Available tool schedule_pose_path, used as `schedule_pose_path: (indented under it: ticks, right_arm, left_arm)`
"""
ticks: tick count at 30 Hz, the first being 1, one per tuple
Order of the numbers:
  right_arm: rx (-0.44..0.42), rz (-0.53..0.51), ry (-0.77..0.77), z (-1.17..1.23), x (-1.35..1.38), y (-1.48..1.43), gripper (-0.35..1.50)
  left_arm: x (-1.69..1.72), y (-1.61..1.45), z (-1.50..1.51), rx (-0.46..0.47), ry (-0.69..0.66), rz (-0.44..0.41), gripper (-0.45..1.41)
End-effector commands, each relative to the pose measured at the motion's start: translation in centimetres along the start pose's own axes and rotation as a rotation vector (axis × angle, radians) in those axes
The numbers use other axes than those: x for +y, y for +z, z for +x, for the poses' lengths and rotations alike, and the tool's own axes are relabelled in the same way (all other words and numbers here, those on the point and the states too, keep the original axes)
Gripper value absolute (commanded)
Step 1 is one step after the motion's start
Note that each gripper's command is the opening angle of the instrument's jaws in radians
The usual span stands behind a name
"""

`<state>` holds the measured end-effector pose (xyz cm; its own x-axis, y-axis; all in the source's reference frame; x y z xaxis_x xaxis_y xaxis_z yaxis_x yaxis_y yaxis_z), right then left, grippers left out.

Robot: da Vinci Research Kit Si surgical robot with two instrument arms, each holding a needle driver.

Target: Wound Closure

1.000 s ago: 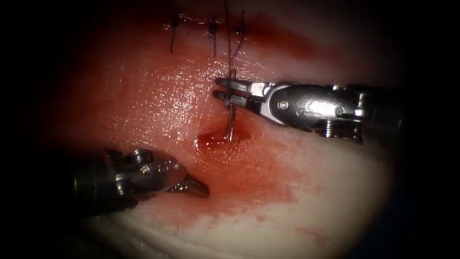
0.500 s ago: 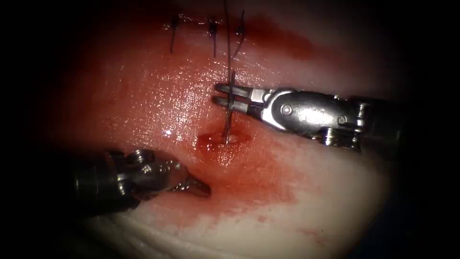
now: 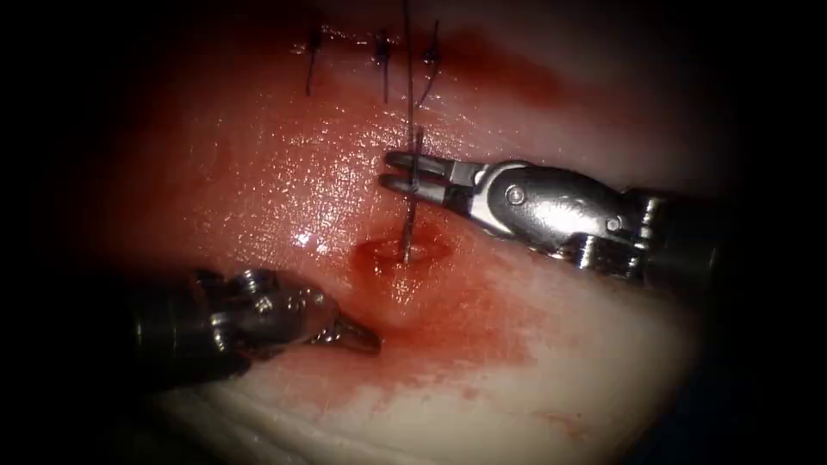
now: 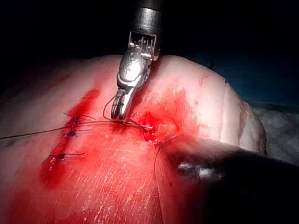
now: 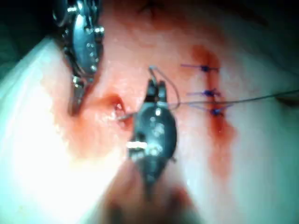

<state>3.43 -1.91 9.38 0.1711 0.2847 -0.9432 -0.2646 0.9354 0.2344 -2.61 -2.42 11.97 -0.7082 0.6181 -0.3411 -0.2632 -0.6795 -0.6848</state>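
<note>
Behind needle (image 3: 411,202) — seemingly three stitches (image 3: 381,47)

Your curved needle (image 3: 412,202) stands nearly upright, clamped near its rear end, its point sunk into the tissue (image 3: 284,189) at a small open wound. Dark thread (image 3: 408,69) runs up from its tail past three knotted stitches (image 3: 379,47).

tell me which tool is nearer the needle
Right. The right tool holds the needle near its rear end, tip in the tissue; the left tool sits apart, holding nothing.
</note>
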Motion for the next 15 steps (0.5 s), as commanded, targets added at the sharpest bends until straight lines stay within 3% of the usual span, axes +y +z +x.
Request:
schedule_pose_path:
  ticks: [1,15]
  right_arm:
    - [0.002,0.001,0.000,-0.01,0.01,0.09,-0.35]
    - [-0.001,0.000,0.013,0.11,0.09,0.08,-0.35]
  left_arm:
    - [-0.02,0.10,0.01,0.000,0.001,0.000,-0.40]
    - [-0.02,0.21,0.07,0.016,-0.003,0.005,-0.37]
